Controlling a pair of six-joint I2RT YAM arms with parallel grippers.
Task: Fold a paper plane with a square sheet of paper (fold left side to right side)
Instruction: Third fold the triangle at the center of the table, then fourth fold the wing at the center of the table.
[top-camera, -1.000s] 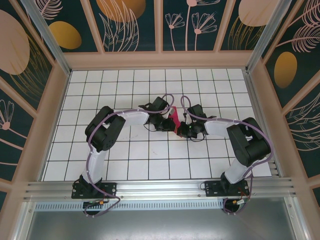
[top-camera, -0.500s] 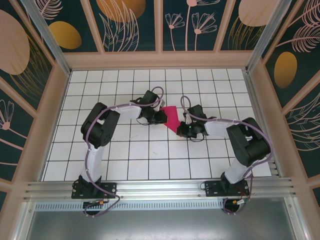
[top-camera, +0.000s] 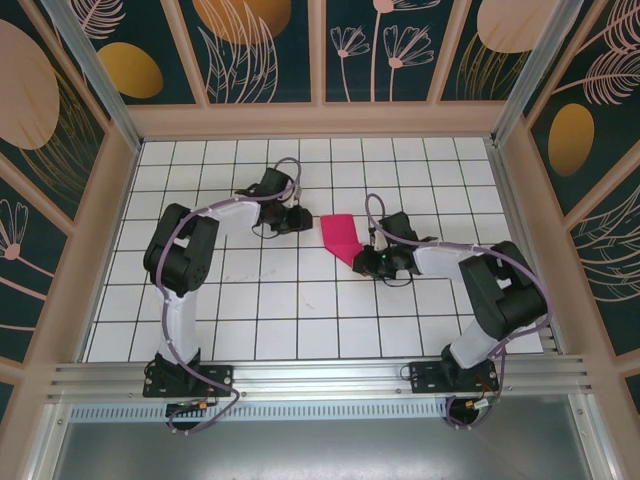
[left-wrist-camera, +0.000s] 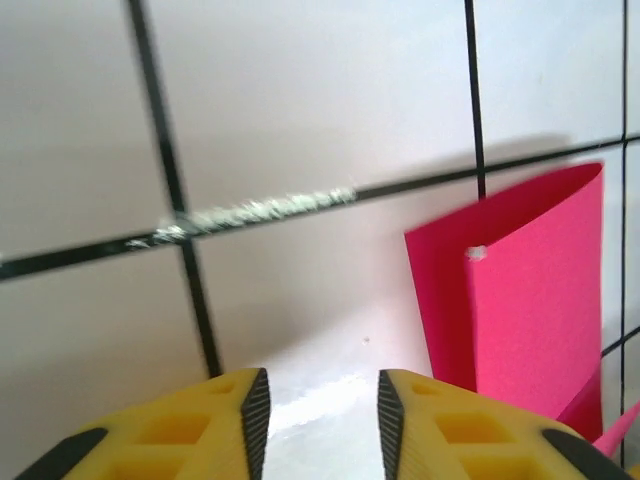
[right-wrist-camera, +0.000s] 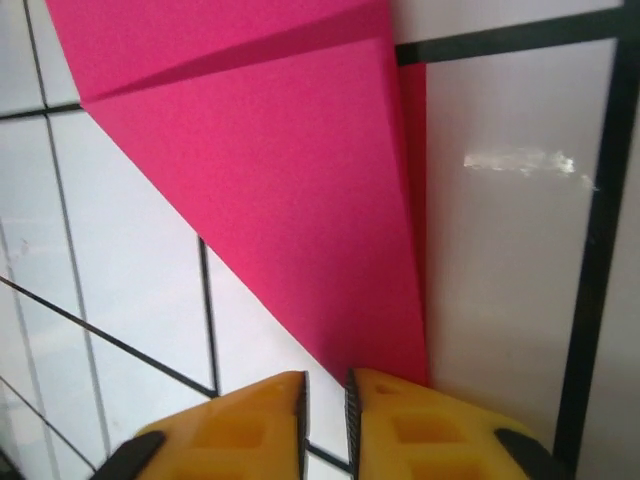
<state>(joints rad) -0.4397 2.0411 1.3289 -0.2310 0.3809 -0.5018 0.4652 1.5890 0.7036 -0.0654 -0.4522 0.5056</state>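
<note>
Nearest the arm bases, the right pincer (top-camera: 362, 262) is seen low over the white gridded tabletop (top-camera: 250, 300). Its yellow fingers are parted by only a narrow slit, with nothing caught between them. The paper plane (top-camera: 341, 235) is found on the tiles just beyond, its pointed tip at that pincer. Farther back and leftward, the left pincer (top-camera: 298, 220) is seen near the paper's edge, fingers spread and empty.
</note>
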